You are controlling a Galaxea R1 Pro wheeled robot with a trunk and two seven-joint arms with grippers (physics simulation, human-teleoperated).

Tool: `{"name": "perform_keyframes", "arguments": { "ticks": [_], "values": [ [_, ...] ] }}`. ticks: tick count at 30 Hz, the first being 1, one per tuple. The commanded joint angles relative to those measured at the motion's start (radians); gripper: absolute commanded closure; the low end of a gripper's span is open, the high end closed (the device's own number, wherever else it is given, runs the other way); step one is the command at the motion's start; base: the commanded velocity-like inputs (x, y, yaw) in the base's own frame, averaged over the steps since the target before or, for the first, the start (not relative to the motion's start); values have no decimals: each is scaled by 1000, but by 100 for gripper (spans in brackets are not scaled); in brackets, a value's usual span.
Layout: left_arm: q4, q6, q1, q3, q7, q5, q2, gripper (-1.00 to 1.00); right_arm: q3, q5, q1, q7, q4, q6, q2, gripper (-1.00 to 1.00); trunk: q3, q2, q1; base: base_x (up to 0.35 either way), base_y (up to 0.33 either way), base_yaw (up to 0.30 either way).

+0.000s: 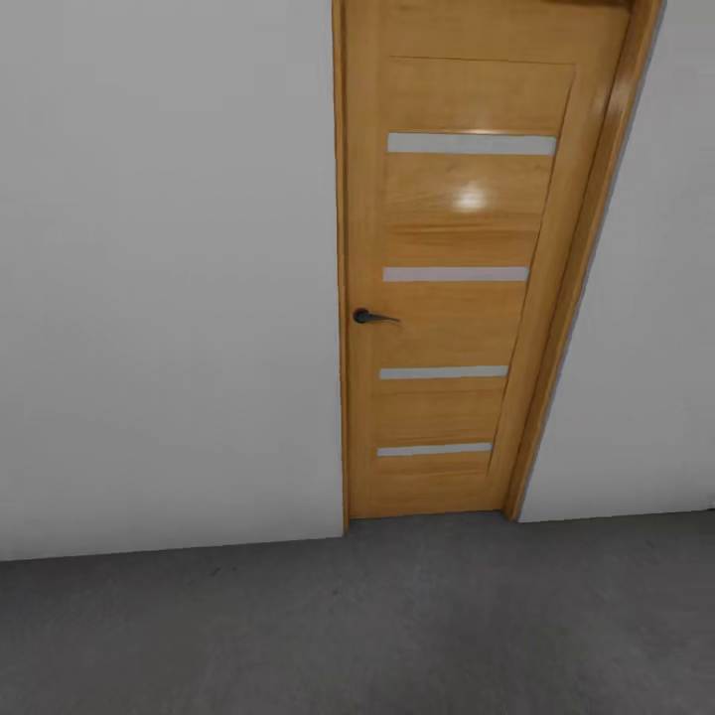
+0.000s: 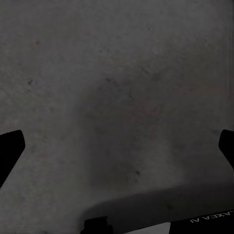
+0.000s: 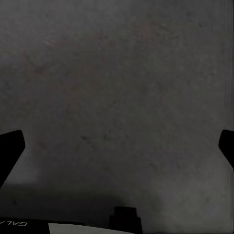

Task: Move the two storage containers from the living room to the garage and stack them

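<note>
The two storage containers are out of view. In the left wrist view my left gripper (image 2: 117,146) is open, its black fingertips (image 2: 9,148) far apart with nothing but rough dark-grey concrete floor (image 2: 117,87) between them. My right gripper (image 3: 117,146) is open too, its fingertips (image 3: 9,148) at the picture's sides above the same speckled floor (image 3: 117,73), and nothing is held. The head view looks at the grey floor (image 1: 357,626) where it meets a wall.
A closed light-wood door (image 1: 462,268) with narrow frosted panes and a dark lever handle (image 1: 369,317) stands straight ahead. Pale-grey walls (image 1: 169,278) flank it on both sides. Part of the robot's body (image 2: 204,222) shows in the left wrist view.
</note>
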Motion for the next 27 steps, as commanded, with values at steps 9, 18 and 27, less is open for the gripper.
{"name": "perform_keyframes", "arguments": {
  "ticks": [9,18,27],
  "values": [
    [-1,-2,0,-3,0,1,1,-100,0,0,-1,3,0,-1,0,-100,-1,0,0,0,-2,-260],
    [-1,-1,0,-4,0,1,1,-100,0,0,-1,3,0,-1,-1,-100,-1,0,0,9,0,-201],
    [0,0,0,-4,0,1,1,-100,0,0,-1,3,0,-1,0,-100,-1,0,0,203,-12,-20]
  ]
}}
